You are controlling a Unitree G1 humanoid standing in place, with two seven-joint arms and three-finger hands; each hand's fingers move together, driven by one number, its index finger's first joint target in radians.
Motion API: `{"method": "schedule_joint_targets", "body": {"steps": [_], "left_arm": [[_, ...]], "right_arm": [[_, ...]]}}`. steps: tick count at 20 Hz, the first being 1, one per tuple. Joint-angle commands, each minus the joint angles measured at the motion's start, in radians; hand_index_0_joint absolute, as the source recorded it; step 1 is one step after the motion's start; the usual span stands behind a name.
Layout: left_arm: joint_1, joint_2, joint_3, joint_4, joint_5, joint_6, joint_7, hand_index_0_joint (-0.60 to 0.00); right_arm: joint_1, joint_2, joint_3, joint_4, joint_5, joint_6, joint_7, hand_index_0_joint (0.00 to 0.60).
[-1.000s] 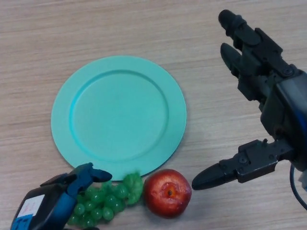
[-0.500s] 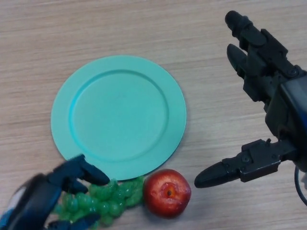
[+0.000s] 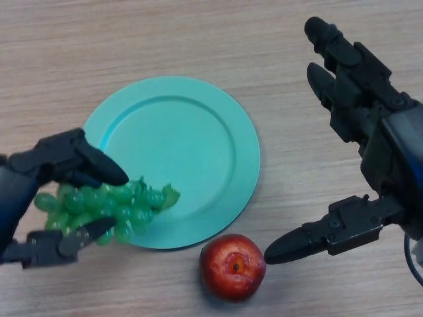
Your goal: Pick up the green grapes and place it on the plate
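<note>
Left robot hand: we see the left robot hand point(image 3: 46, 198) at the view's lower left, fingers above and thumb below curled round the green grapes point(image 3: 106, 203), grasping them.
Green grapes: we find the bunch pinched between that hand's fingers and thumb; its far end pokes out past the fingertips over the near-left rim of the plate point(image 3: 178, 158). We cannot tell whether the bunch touches the plate or hangs just above it.
Plate: we see a round turquoise plate lying flat on the surface point(image 3: 198, 33), just beyond and to the right of the left robot hand, its near-left edge hidden behind the grapes and fingers.
Apple: we note a red apple point(image 3: 232, 266) on the surface, well to the right of the left robot hand and just off the plate's near rim, close to it though we cannot tell if they touch.
Right robot hand: we see the right robot hand point(image 3: 370, 152) on the view's right, released, fingers stretched out straight and thumb pointing toward the apple, its tip just beside the fruit; it holds nothing.
Surface: we see pale wood grain under everything.
</note>
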Motion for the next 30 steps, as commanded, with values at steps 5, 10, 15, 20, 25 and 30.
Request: {"method": "schedule_joint_targets", "body": {"steps": [5,10,15,20,25,30], "left_arm": [[-0.113,0.043,0.021,-0.030,-0.093,-0.081,0.265,-0.500],[-0.091,0.065,0.008,0.004,-0.039,-0.101,0.333,0.000],[-0.053,0.039,0.032,-0.027,-0.079,-0.119,0.320,0.000],[-0.094,0.043,0.160,-0.142,-0.485,0.031,0.303,0.000],[-0.081,0.057,0.227,-0.092,-0.631,-0.056,0.402,0.000],[-0.032,0.039,0.256,-0.107,-0.761,-0.019,0.425,0.000]], "right_arm": [[-0.013,-0.033,-0.072,-0.051,-0.007,-0.190,-0.016,0.000],[-0.016,-0.010,-0.058,-0.051,-0.044,-0.168,0.004,0.000],[-0.019,0.004,-0.045,-0.051,-0.061,-0.154,0.013,0.000],[-0.044,-0.002,-0.048,-0.051,-0.031,-0.128,0.004,0.000],[-0.065,0.000,-0.089,-0.051,0.004,-0.136,0.004,0.000],[-0.086,0.019,-0.068,-0.051,-0.025,-0.152,-0.008,0.000]]}}
